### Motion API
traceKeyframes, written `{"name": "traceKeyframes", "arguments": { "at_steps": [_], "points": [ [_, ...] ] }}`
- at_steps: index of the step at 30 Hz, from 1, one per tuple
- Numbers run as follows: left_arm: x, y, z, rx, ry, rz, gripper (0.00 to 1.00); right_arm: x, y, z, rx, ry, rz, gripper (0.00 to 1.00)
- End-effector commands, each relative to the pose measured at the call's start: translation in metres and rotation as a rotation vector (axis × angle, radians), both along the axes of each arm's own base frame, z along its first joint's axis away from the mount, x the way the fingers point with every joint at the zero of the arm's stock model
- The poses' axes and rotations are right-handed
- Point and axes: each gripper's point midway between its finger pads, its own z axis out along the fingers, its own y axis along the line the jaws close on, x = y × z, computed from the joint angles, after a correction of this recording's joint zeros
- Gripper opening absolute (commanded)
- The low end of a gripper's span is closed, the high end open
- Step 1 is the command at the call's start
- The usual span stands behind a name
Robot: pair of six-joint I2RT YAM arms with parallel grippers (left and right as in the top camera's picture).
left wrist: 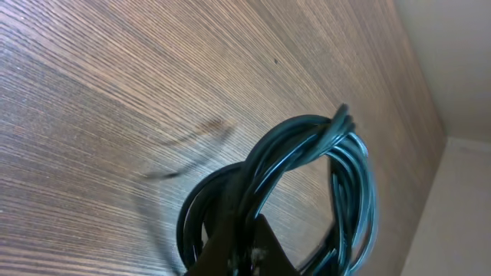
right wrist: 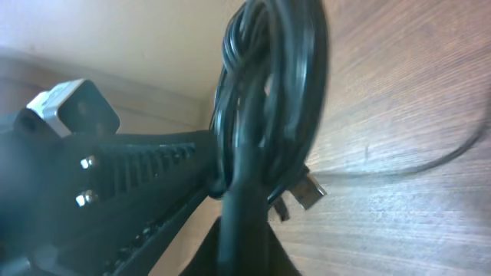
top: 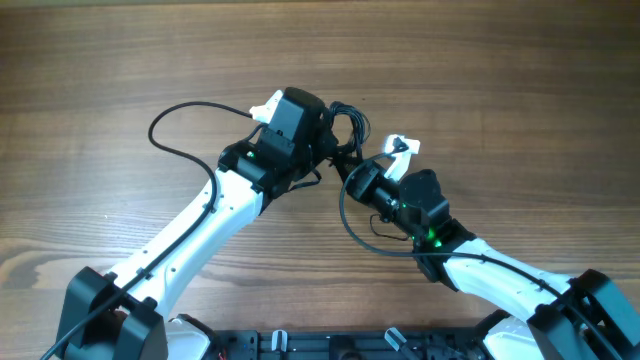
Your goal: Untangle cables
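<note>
wood-grain brown table point(top: 100, 60) fills the scene, and above its middle the two white-and-black arms meet nose to nose. the bundle of thin glossy black cables point(top: 345, 122) hangs between them, just far of the meeting point and lifted clear of the wood, since the left wrist view shows its shadow on the grain below. the left gripper point(top: 333, 148) comes in from the near left, and we read its jaws as clamped on the lower part of the bundle, with the loops rising from its finger. the right gripper point(top: 358, 178) reaches in from the near right and touches the same knot, but its view is too blurred for us to tell whether its jaws are apart or together. a small silvery plug point(right wrist: 309, 188) pokes out of the coil on the right. we judge this to be the early step, with the knot gripped and nothing yet freed. next, we think the right gripper should take one strand or that plug and draw it gently away while the left one holds firm.
</note>
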Motion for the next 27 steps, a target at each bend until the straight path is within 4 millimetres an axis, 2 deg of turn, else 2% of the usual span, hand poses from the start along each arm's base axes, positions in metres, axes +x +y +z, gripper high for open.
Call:
{"name": "traceKeyframes", "arguments": {
  "at_steps": [1,4,7,12,15,17,21,24,27],
  "points": [
    [0.005,0.007,0.01,0.017,-0.046,0.027,0.04,-0.009,0.015,0.011,0.064,0.002,0.093,0.05],
    [0.014,0.024,0.01,0.107,-0.094,0.078,0.04,-0.015,0.021,0.023,0.099,-0.03,0.157,0.04],
    [0.019,0.035,0.012,0.215,-0.15,0.044,0.04,-0.011,0.014,0.03,0.123,-0.05,0.183,0.05],
    [0.019,0.035,0.012,0.332,-0.203,-0.097,0.04,0.01,-0.015,0.032,0.132,-0.053,0.121,0.04],
    [0.018,0.034,0.012,0.388,-0.23,-0.18,0.04,0.014,-0.021,0.032,0.131,-0.057,0.102,0.04],
    [0.016,0.026,0.012,0.396,-0.247,-0.263,0.04,0.015,-0.022,0.027,0.12,-0.036,0.093,0.04],
    [0.007,-0.006,0.019,0.374,-0.352,-0.549,0.04,0.012,-0.024,0.009,0.09,0.035,0.087,0.05],
    [-0.005,-0.026,0.023,0.369,-0.444,-0.778,0.04,0.012,-0.024,0.01,0.091,0.033,0.087,0.04],
    [-0.014,-0.027,0.018,0.394,-0.451,-0.868,0.04,0.016,-0.026,0.014,0.094,0.013,0.066,0.04]
  ]
}}
